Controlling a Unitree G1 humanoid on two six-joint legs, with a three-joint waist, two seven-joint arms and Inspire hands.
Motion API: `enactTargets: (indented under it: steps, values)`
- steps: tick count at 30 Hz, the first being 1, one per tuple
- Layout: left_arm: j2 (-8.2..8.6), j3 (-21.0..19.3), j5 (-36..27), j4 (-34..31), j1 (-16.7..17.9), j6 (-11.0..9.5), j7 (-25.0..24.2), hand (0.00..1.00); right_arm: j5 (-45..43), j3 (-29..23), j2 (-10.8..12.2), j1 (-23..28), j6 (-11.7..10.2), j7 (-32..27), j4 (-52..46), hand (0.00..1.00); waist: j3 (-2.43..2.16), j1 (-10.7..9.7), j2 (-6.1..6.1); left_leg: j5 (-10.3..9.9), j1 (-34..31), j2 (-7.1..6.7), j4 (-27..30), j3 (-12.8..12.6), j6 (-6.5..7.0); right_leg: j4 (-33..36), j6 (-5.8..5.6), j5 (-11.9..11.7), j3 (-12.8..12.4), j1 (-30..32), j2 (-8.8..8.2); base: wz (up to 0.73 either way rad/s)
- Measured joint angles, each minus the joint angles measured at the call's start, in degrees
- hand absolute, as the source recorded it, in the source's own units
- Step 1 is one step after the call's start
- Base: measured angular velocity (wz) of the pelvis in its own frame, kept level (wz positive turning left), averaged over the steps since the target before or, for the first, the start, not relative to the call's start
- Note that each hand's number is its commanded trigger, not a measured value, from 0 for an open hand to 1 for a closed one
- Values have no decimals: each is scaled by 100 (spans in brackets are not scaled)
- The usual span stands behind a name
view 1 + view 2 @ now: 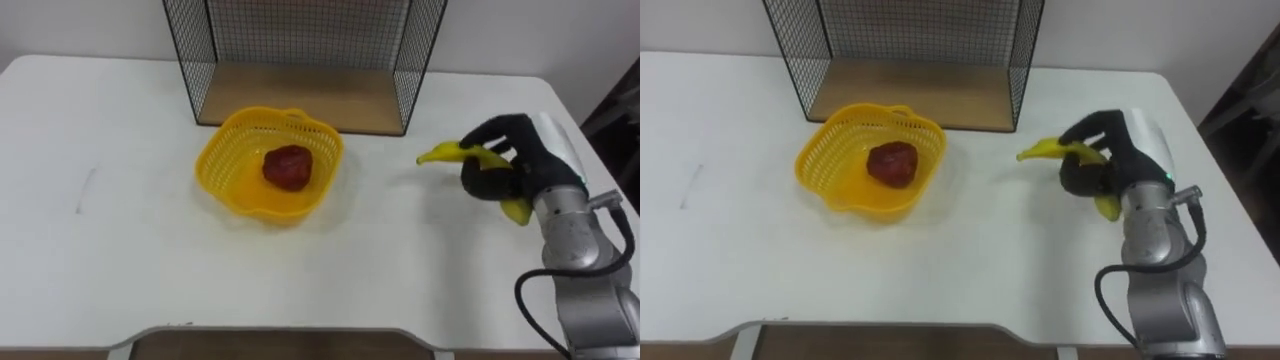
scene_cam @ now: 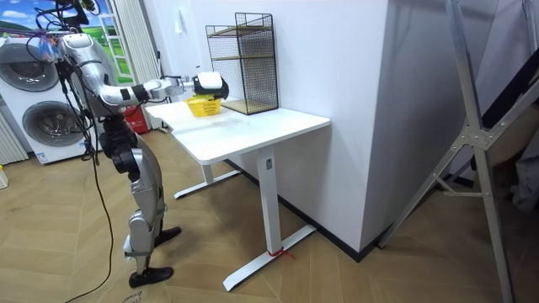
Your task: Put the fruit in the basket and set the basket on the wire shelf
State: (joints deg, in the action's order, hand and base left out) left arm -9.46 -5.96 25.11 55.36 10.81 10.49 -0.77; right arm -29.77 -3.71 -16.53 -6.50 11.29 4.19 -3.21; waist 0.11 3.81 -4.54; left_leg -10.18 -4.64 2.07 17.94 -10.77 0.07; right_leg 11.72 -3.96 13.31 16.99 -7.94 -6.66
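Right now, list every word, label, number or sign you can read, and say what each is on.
No text can be read.
The banana, the right hand holding it, the basket, the red fruit, the shelf and the table show no print.
Washers in the room view: any markings are too small to read.

You're in a home-like laundry room: washing machines [image 2: 46, 126], wood floor [image 2: 354, 278], a wire shelf [image 2: 253, 59] on a white table [image 2: 261, 130].
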Motion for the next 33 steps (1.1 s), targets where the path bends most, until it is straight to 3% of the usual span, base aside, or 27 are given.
enactTargets:
  steps: [12, 18, 21, 27, 30, 33]
  values:
    - [5, 62, -85, 34, 5, -3, -23, 0, 7, 96, -32, -889, 120, 87, -500, 100, 12, 132, -40, 3, -78, -40, -66, 49, -5, 1, -1, 0, 31, 93, -17, 1]
    - [-3, 168, -85, 35, -29, -7, -115, 0, -16, 531, -84, -1099, 144, 271, -660, 100, 7, 173, -93, 4, -68, -47, -76, 48, -5, 1, 0, 0, 31, 88, -23, 0]
    - [-8, 198, -84, 32, -155, -11, -150, 0, -65, 826, -69, -1175, 254, 423, -672, 100, 12, 302, -160, 8, -50, -47, -85, 54, -9, -8, -1, 0, 40, 64, -22, 1]
    - [-60, 272, -80, 27, -277, -10, -140, 0, -218, 1107, -42, -1281, 312, 890, -672, 100, 61, 479, -281, 5, -98, -65, -64, 119, -7, -7, -1, -1, 63, 65, -19, 5]
    - [-58, 275, -75, 27, -282, -3, -130, 0, -234, 1124, 7, -1310, 387, 984, -641, 100, 73, 560, -273, 5, -137, -71, -43, 159, -5, -7, -3, -2, 92, 73, -19, 7]
    - [-2, 289, -78, 21, -331, 54, -101, 0, -253, 1159, 76, -1403, 473, 985, -523, 100, 113, 637, -213, 5, -175, -71, -28, 178, -5, -9, -3, -2, 121, 98, -17, 0]
